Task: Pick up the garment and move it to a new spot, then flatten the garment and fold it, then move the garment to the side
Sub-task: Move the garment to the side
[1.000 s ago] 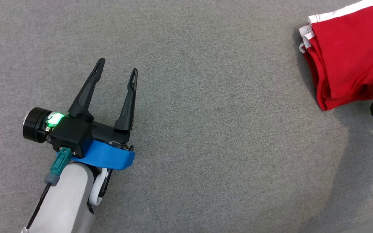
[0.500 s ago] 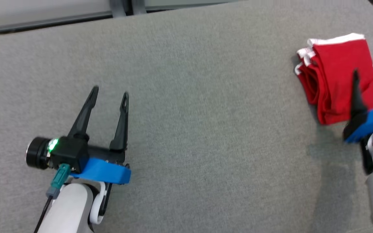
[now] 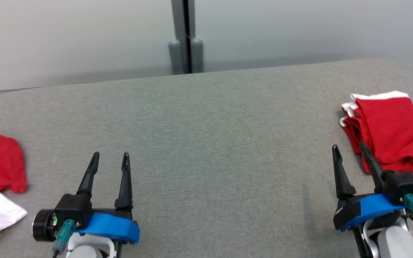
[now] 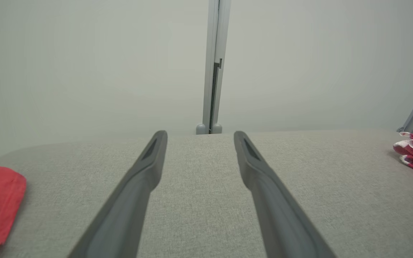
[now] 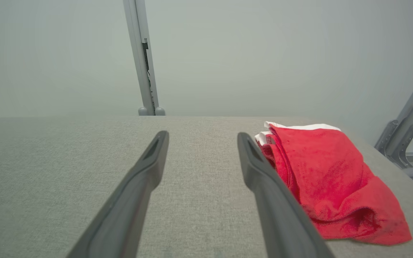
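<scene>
Right gripper [image 3: 349, 147] hangs spread and empty, just near of the folded red garment [image 3: 389, 132] at the table's [image 3: 206, 143] right edge. Left gripper [image 3: 110, 154] is spread too, well apart. The move-aside step looks done, so the next move only calls for backing clear without snagging the cloth.

We see soft, even light on the grey fabric-covered desk [image 3: 206, 150], with a faint shadow beside the dark two-fingered right gripper [image 3: 348, 146]. Our head view is slightly blurred; wrist views bow the desk's edge.
</scene>
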Tool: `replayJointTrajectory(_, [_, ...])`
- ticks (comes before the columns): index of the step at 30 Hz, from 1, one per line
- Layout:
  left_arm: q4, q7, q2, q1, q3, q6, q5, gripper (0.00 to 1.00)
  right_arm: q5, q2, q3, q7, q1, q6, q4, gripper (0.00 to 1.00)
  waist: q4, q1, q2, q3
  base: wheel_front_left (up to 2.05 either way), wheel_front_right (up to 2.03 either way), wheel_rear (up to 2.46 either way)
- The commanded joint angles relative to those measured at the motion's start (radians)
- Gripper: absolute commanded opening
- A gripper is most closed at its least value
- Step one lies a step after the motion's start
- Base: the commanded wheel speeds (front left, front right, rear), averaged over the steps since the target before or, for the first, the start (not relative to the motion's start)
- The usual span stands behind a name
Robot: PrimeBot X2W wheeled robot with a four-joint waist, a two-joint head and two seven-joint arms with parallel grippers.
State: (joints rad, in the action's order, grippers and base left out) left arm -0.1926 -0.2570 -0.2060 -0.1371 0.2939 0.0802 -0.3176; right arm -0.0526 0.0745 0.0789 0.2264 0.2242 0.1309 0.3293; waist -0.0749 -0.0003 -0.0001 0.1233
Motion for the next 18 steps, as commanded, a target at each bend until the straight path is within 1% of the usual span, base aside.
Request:
replayJointTrajectory(1, [-0.003,-0.004,-0.001,0.02,-0.01,0.008,-0.007,1.0,-0.014,-0.005,-0.006,-0.016,-0.039,0.0,-0.032,1.0,0.017,0.0003,0.0001,-0.012,0.0,0.0,0.0])
replayJointTrajectory(5, [-0.014,-0.006,-0.012,0.057,-0.023,0.018,-0.013,1.0,-0.033,-0.015,-0.015,-0.048,-0.108,0.0,-0.106,1.0,0.055,0.0003,0.0001,-0.043,0.0,0.0,0.0])
replayJointTrajectory(9, [-0.024,-0.007,-0.018,0.096,-0.03,0.023,-0.016,1.0,-0.05,-0.02,-0.012,-0.077,-0.177,0.0,-0.165,1.0,0.074,0.0003,0.0001,-0.08,0.0,0.0,0.0])
replayJointTrajectory(14, [-0.033,-0.008,-0.018,0.146,-0.024,0.025,-0.022,1.0,-0.057,-0.023,-0.009,-0.124,-0.268,0.0,-0.249,1.0,0.075,0.0003,0.0001,-0.124,0.0,0.0,0.0])
replayJointTrajectory(18, [-0.036,-0.008,-0.019,0.171,-0.015,0.025,-0.024,1.0,-0.069,-0.024,-0.009,-0.153,-0.32,0.0,-0.308,1.0,0.068,0.0003,0.0001,-0.138,0.0,0.0,0.0])
